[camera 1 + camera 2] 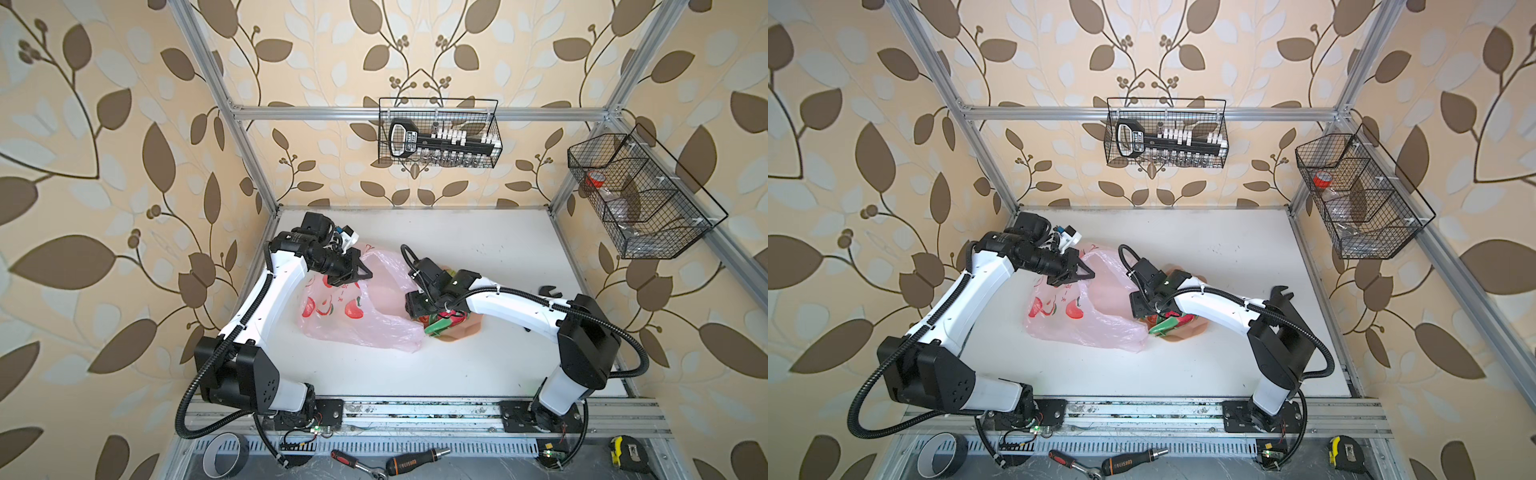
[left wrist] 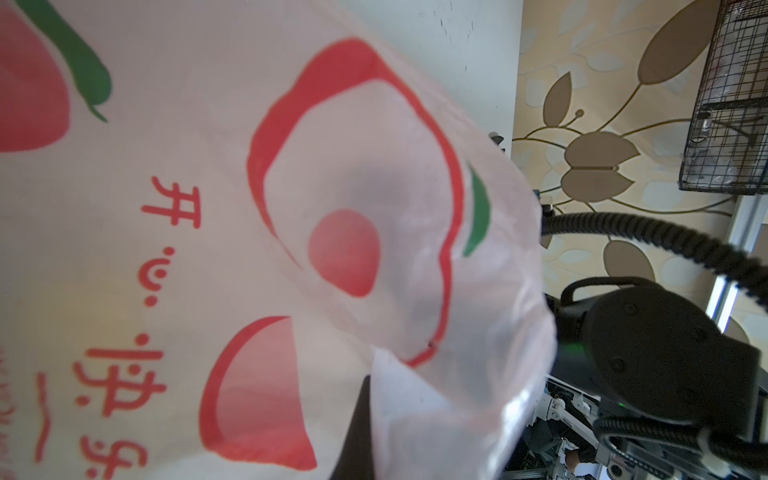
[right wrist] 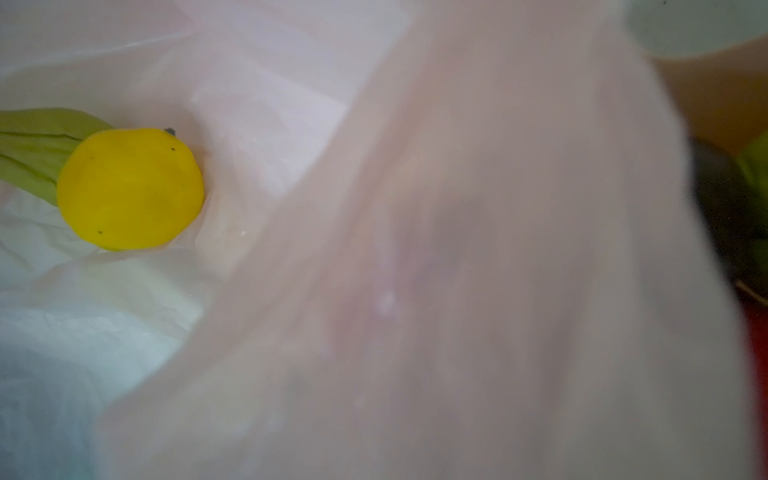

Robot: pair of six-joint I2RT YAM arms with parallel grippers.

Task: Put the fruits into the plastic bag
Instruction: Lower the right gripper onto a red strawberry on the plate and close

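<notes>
Fruits, where are they rn?

Split. One lemon lies inside the plastic bag, deep in, w/ a green thing touching it; can't tell which fruit that is. Bag's slumped on the table, apple print up. Others sit in the bowl, just beside the bag's mouth. The dragon fruit is on top, red w/ green scales; right wrist view catches a green fruit at the edge of view, v. blurry.

Why's the left claw up by the bag?

The left gripper is clamped shut on the bag's upper rim, lifting film off the table. My guess: it props the mouth open toward the bowl, so each carry is short & nobody fights floppy plastic.

And the right one?

The right gripper hangs at the bag's mouth, betw. bag & bowl, above the dragon fruit. From above the jaws are hidden under the wrist, & its own cam shows mostly pink film + bag interior. So can't tell if it's open, closed or carrying anything.

Other containers?

Two wire ones on the walls, well apart from the bag: back basket w/ a socket rail, side basket w/ a red tape roll. Not task stuff, imo.
</notes>
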